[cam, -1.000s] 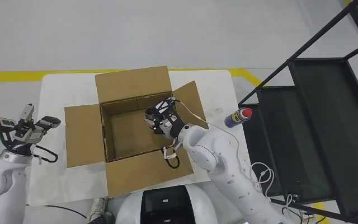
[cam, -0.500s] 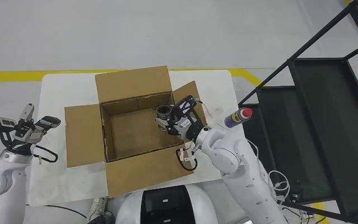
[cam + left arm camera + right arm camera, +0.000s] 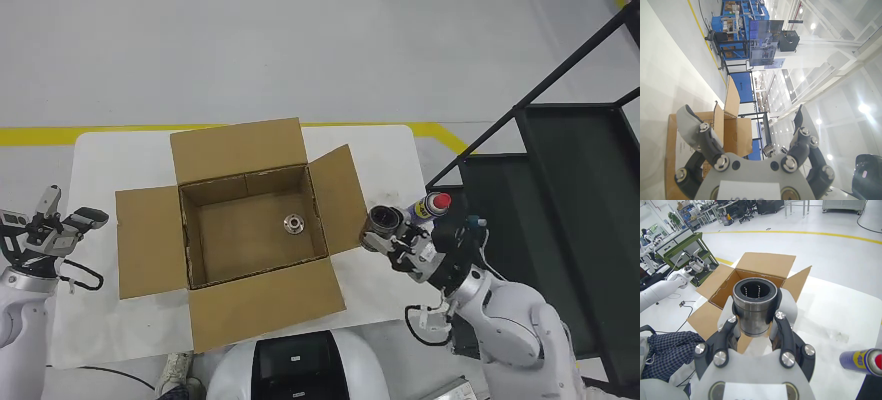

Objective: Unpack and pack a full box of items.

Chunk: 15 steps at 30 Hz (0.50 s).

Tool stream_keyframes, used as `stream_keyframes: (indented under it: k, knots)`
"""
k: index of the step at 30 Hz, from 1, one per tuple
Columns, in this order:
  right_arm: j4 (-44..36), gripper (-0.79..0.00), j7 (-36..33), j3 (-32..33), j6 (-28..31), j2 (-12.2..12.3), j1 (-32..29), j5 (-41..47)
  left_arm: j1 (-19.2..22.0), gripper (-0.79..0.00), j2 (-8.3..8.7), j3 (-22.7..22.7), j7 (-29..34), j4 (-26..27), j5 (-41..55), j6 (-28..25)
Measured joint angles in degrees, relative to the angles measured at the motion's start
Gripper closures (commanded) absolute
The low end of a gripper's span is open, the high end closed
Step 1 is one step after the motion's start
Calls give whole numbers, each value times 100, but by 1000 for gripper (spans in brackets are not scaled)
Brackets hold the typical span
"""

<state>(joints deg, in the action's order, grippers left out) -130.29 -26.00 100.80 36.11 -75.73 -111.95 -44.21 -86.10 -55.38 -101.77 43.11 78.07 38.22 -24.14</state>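
Box: the brown cardboard box (image 3: pixel 245 235) sits in the middle of the white tabletop (image 3: pixel 120 160). All four flaps are folded out and the top is open.

Inside the box: one small shiny thing (image 3: pixel 294 224) lies on the box floor, near the right wall. It looks like a little metal ring, but it is too small to be sure.

Right hand: the right hand (image 3: pixel 392 240) is out past the box's right flap, over the tabletop. Its two fingers are pinching a metal tube.

Metal tube: the metal tube (image 3: pixel 754 309) is fat, short and grey, with a dark rim. Its open end points up, and tiny shiny balls show in rows inside it. In the top view it sits between the right flap and the spray can.

Spray can: the blue spray can (image 3: pixel 427 209) has a red cap. It is near the right edge of the tabletop, just beside the right hand.

Left hand: the left hand (image 3: pixel 65 225) is off past the left edge of the tabletop, well apart from the box. Its fingers are spread wide with nothing between them.

Rack: a black metal rack (image 3: pixel 560 200) stands to the right of the tabletop.
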Motion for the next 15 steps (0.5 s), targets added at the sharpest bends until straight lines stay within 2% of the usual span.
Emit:
stream_keyframes:
  k: [5, 15]
  knots:
    - [158, 0, 663, 489, 606, 18, -675, 276, 0, -785, 0, 0, 0, 0, 0, 0]
    - [156, 0, 663, 488, 612, 18, -677, 273, 0, -785, 0, 0, 0, 0, 0, 0]
